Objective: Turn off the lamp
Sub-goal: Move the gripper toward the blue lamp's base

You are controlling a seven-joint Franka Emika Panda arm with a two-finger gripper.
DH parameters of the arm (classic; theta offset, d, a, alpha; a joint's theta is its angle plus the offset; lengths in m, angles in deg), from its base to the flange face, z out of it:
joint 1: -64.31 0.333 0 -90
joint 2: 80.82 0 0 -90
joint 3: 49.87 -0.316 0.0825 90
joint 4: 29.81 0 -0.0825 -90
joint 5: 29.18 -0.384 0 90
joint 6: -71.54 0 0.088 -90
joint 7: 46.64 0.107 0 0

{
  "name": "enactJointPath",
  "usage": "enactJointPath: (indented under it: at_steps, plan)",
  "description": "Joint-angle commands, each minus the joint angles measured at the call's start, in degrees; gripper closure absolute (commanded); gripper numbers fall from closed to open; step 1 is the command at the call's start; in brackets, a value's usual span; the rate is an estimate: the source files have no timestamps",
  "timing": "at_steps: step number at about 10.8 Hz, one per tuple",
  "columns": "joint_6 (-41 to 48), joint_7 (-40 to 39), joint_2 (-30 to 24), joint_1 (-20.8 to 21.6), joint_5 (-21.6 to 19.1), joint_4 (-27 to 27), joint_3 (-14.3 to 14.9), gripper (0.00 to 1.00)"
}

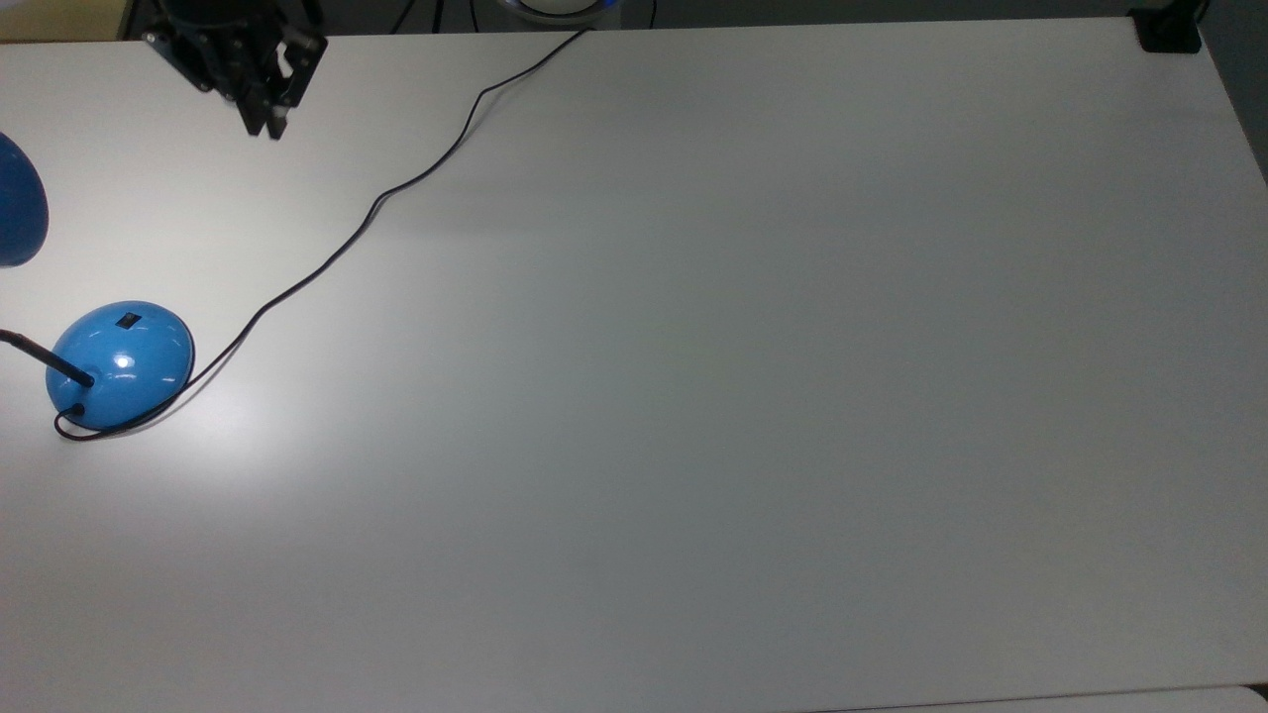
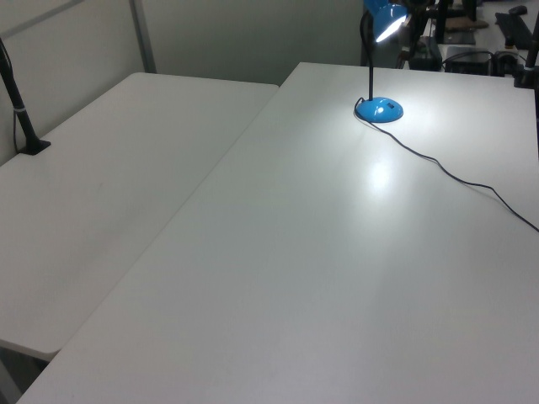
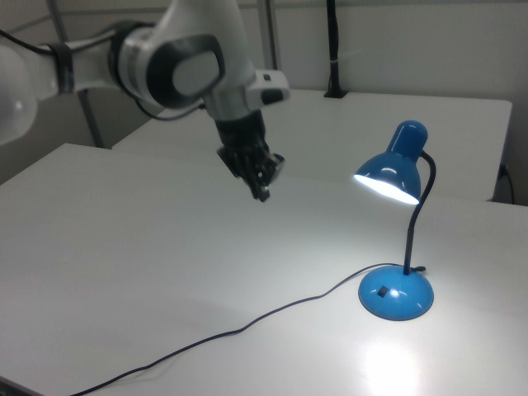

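Gripper (image 1: 267,127) (image 3: 262,191) in air above table (image 1: 753,396), fingers closing but still slightly apart, holding nothing, tips pointing down. Well apart from lamp (image 1: 121,362) (image 2: 378,108) (image 3: 396,290), toward top view's upper left. White arm (image 3: 177,70) runs back toward right view's left. Lamp lit, bright patch on table beside base. Base near top view's left edge; small black switch (image 1: 129,320) (image 3: 383,290) on dome. Shade (image 3: 393,169) hangs over table on thin black neck. Cord (image 1: 396,188) trails from base across table to its far edge.
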Motion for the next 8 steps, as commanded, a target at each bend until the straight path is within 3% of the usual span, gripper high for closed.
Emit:
enactJointPath:
  at_steps: [1,3,8]
  plan:
    - [-18.14,-4.86,3.81,-1.38,-0.11,8.01,2.66,1.0]
    - [-23.97,-5.74,6.63,-2.09,-0.11,8.54,4.16,1.0]
    - [-37.85,-10.4,15.68,-6.3,-0.11,7.93,4.42,1.0]
